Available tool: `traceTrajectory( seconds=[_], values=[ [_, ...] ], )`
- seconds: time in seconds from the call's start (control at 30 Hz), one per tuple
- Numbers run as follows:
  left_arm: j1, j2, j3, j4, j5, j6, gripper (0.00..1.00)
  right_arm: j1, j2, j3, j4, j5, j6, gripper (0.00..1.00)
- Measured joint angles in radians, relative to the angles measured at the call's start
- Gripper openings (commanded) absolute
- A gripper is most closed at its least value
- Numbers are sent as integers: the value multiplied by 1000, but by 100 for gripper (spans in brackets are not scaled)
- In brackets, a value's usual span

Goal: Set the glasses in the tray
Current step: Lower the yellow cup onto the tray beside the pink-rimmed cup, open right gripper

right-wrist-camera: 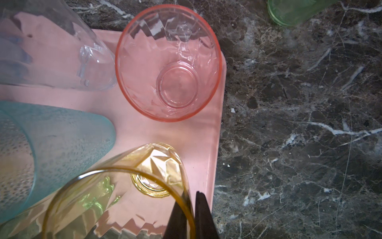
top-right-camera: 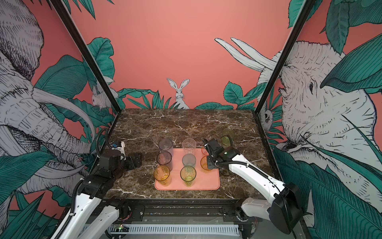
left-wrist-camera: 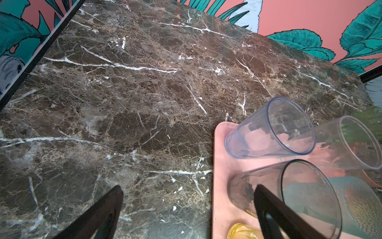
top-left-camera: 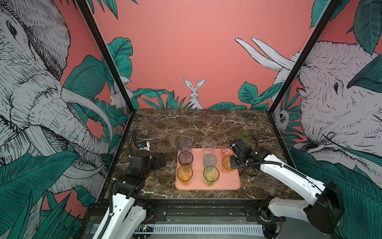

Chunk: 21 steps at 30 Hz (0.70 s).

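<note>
Pinching amber glass (right-wrist-camera: 157,163) rim: right pincer (right-wrist-camera: 189,199).

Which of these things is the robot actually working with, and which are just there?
In the job:
- tray
- amber glass, rim pinched by the right gripper
- seven others on the tray, like the pink glass
- green glass off the tray

Just there:
- marble table
- rabbit wallpaper
</note>
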Motion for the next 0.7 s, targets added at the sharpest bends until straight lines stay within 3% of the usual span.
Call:
traceTrajectory(
  seconds=[0.7],
  values=[
    [0, -15, -24, 5, 0, -3, 99, -17, 75, -32, 80, 27, -8, 0]
  ],
)
